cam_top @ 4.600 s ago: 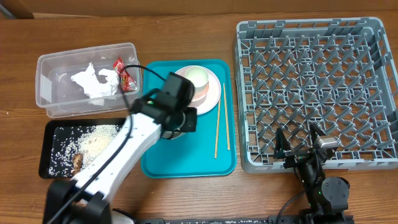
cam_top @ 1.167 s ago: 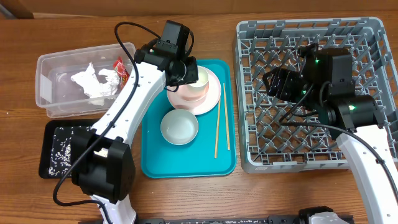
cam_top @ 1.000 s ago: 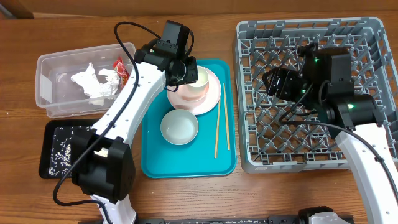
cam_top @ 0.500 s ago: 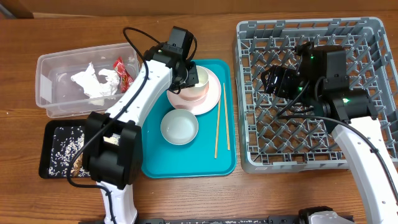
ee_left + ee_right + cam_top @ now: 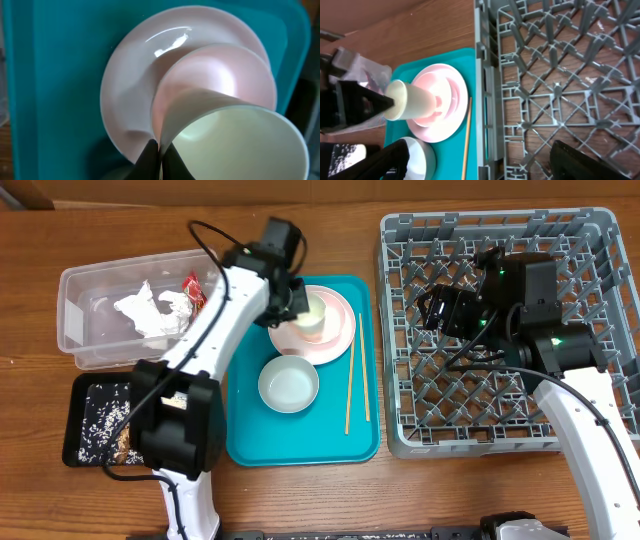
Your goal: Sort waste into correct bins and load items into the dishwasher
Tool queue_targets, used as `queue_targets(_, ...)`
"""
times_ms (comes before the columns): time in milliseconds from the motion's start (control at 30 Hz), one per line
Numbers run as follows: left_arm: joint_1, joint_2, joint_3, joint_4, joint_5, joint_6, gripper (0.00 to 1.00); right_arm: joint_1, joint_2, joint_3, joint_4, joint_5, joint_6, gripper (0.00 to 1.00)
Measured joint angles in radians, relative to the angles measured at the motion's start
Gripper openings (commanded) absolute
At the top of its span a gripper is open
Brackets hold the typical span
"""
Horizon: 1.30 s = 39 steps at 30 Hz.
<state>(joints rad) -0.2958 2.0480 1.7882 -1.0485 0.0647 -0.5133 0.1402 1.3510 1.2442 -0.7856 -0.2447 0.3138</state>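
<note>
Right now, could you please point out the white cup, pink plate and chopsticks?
white cup (image 5: pixel 240 137): left wrist view, inner wall.
pink plate (image 5: pixel 129 95): left wrist view, bare left side.
chopsticks (image 5: pixel 349 390): overhead view, left stick's middle.

The desk (image 5: pixel 300 500) is brown wood, with thin dark lines running side to side. The light on it is soft and even. A pale patch (image 5: pixel 20 192) shows past its far left corner.
</note>
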Motion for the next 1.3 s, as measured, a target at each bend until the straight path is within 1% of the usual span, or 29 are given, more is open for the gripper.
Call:
queue_targets(67,0.026,-0.006,0.054,-0.053,0.053,0.024,0.04,0.000,0.000,0.000,0.003,-0.027,0.000,0.97)
queue_targets(133,0.062,-0.029,0.106,-0.099,0.143,0.063,0.04,0.000,0.000,0.000,0.022,-0.078,0.001,1.00)
queue_targets(167,0.080,-0.042,0.124,-0.113,0.196,0.082,0.04,0.000,0.000,0.000,0.034,-0.112,-0.001,1.00)
queue_targets(233,0.129,-0.074,0.156,-0.122,0.362,0.139,0.04,0.000,0.000,0.000,0.069,-0.206,-0.024,1.00)
queue_targets(367,0.227,-0.120,0.178,-0.127,0.801,0.277,0.04,0.000,0.000,0.000,0.121,-0.405,-0.111,1.00)
queue_targets(433,0.260,-0.122,0.178,-0.129,0.972,0.335,0.04,0.000,0.000,0.000,0.145,-0.498,-0.146,1.00)
queue_targets(500,0.267,-0.122,0.172,-0.131,1.093,0.380,0.04,0.000,0.000,0.000,0.164,-0.566,-0.167,1.00)
queue_targets(567,0.254,-0.122,0.168,-0.134,1.173,0.418,0.04,0.000,0.000,0.000,0.169,-0.613,-0.189,1.00)
queue_targets(733,0.174,-0.122,0.168,-0.105,1.269,0.470,0.04,0.000,0.000,0.000,0.169,-0.723,-0.253,1.00)
queue_targets(867,0.117,-0.122,0.168,-0.084,1.298,0.486,0.04,0.000,0.000,0.000,0.172,-0.814,-0.301,1.00)
queue_targets(1000,0.099,-0.122,0.168,-0.081,1.310,0.491,0.04,0.000,0.000,0.000,0.183,-0.875,-0.330,0.99)
queue_targets(1067,0.095,-0.122,0.168,-0.083,1.312,0.491,0.04,0.000,0.000,0.000,0.212,-0.919,-0.346,0.96)
queue_targets(1133,0.092,-0.122,0.168,-0.084,1.312,0.491,0.04,0.000,0.000,0.000,0.243,-0.957,-0.355,0.89)
queue_targets(1300,0.085,-0.122,0.168,-0.085,1.332,0.491,0.04,-0.002,0.000,0.000,0.296,-0.985,-0.367,0.80)
